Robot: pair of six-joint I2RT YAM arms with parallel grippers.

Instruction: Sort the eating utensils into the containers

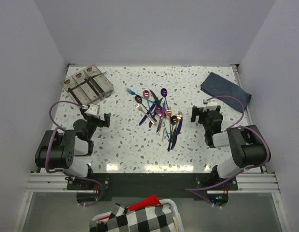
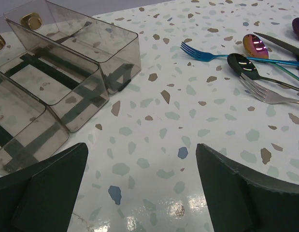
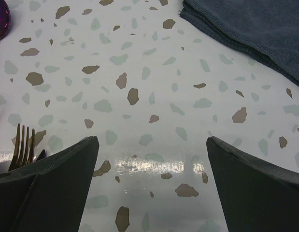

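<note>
- The bench (image 1: 125, 140) is white with grey and brown flecks and carries everything.
- The box (image 1: 88, 83) stands at the far left corner, set askew. It is clear smoky plastic with three narrow compartments side by side and dark strips along the bottoms.
- The left wrist view shows a gold rounded end (image 2: 31, 20) at the far end of one compartment and another in the next. I cannot tell what kind of utensil either is.
- The cloth (image 1: 225, 88), dark blue-grey and folded, lies flat at the far right, well apart from the box.
- The pile (image 1: 159, 113) of slim, shiny utensils sits mid-bench between the two arms. Handles cross in purple, blue, black, gold and silver.
- The left pincer (image 1: 97, 117) hangs low over bare bench between box and pile, its dark fingers spread wide with nothing between them.
- The right pincer (image 1: 203, 112) hangs just right of the pile, also wide apart and holding nothing.
- On the pile's left edge, a blue fork (image 2: 202, 53) points its tines towards the box.
- A black spoon (image 2: 243, 65) lies just beside the blue fork, with a silver fork (image 2: 265, 94) nearer the arm.
- A purple-gold spoon (image 2: 255, 43) lies behind them.
- A gold fork (image 3: 22, 145) shows its tines beside the right pincer's left finger.
</note>
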